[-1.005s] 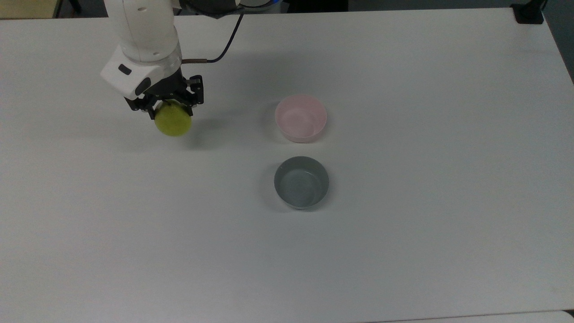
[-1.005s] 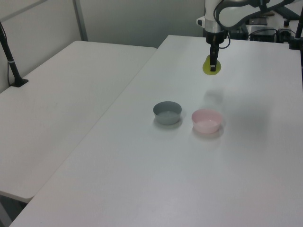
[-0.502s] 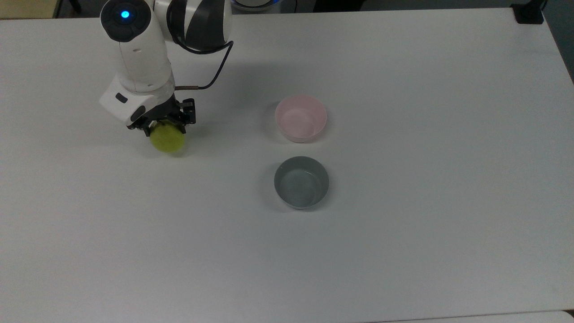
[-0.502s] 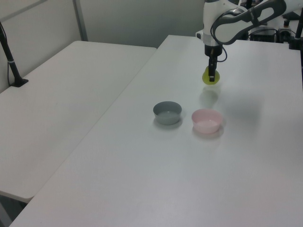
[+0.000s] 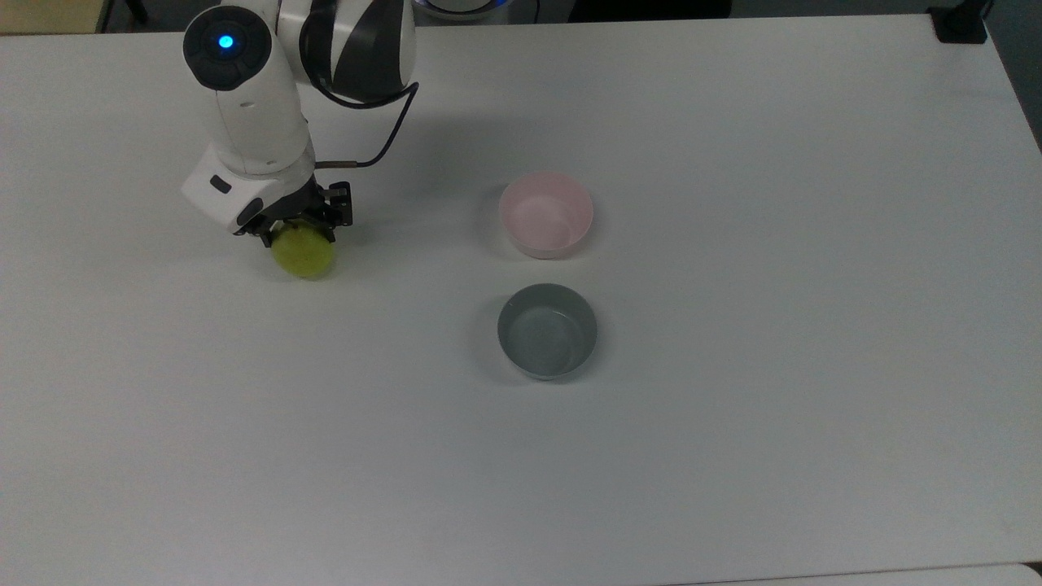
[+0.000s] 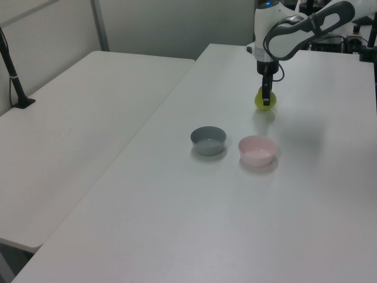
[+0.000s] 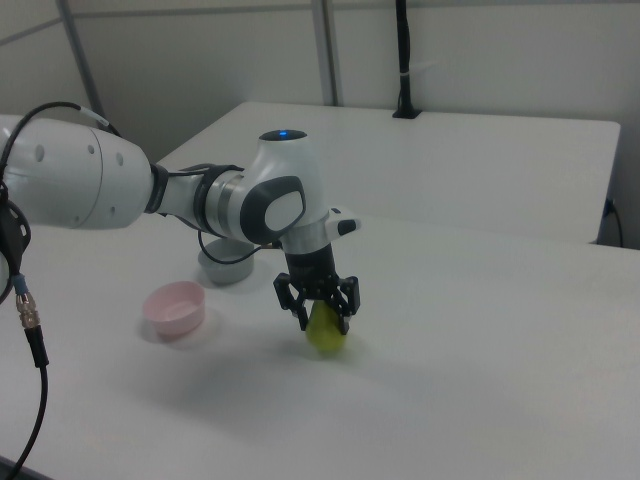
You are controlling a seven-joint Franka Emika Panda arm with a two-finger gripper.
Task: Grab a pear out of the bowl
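Note:
The yellow-green pear (image 5: 304,252) (image 6: 264,101) (image 7: 326,331) rests on the white table at the top view's left, far from the bowls. My gripper (image 5: 298,231) (image 6: 265,100) (image 7: 323,316) stands straight above it, shut on the pear with a finger on each side. The pale pink bowl (image 5: 545,214) (image 6: 257,150) (image 7: 175,307) sits empty near the table's middle, well to the pear's right in the top view.
A grey bowl (image 5: 547,330) (image 6: 208,140) (image 7: 226,266) stands just beside the pink one. The white table (image 5: 733,407) is bare around them. A second table (image 6: 76,118) lies at the left view's left, and a black post (image 7: 403,60) stands at the back of the right view.
My gripper has come down with the pear, from hanging above the table to the table surface. The bowls have not moved.

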